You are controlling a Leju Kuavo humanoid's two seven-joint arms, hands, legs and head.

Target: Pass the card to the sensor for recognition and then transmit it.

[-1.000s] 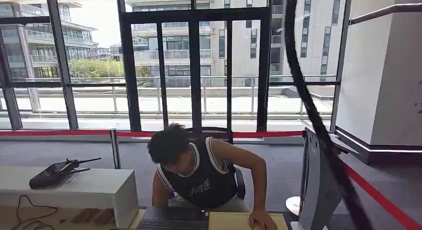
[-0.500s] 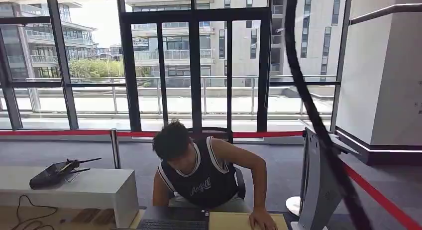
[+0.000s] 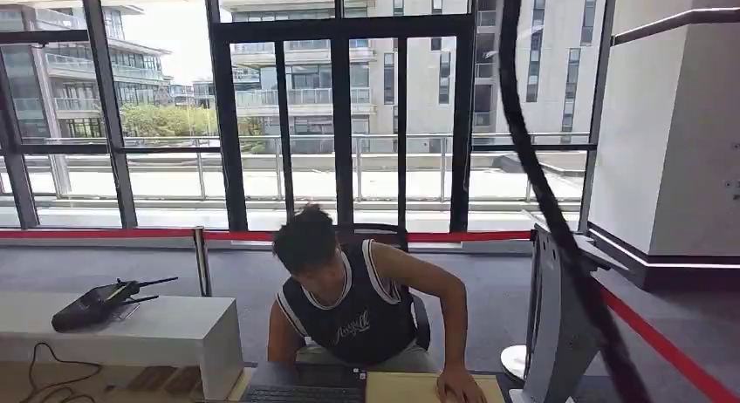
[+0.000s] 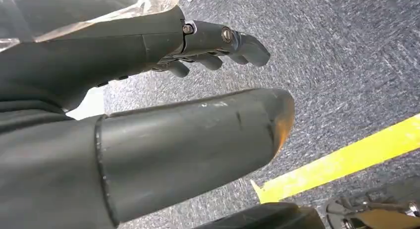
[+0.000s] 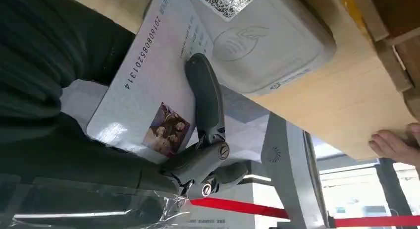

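In the right wrist view my right hand (image 5: pixel 198 144) holds a white card (image 5: pixel 148 85) printed with a number and a small photo. One dark finger (image 5: pixel 205 97) lies across the card's face. The card's edge overlaps the white sensor box (image 5: pixel 267 38), which carries a QR code and a wave mark and sits on the tan desk (image 5: pixel 341 105). My left hand (image 4: pixel 173 90) hangs over grey carpet, its thumb and fingers (image 4: pixel 223 40) apart with nothing in them.
A person in a dark sleeveless top (image 3: pixel 349 311) sits across the desk, one hand (image 3: pixel 458 385) on its tan top beside a keyboard (image 3: pixel 305 392). A grey stand (image 3: pixel 558 333) rises at the right. A radio (image 3: pixel 96 305) lies on the white counter (image 3: pixel 174 333). Red barrier tape (image 3: pixel 672 355) runs behind.
The person's head has shifted a little to the right and lifted slightly. The person's hand on the desk has stayed where it was.
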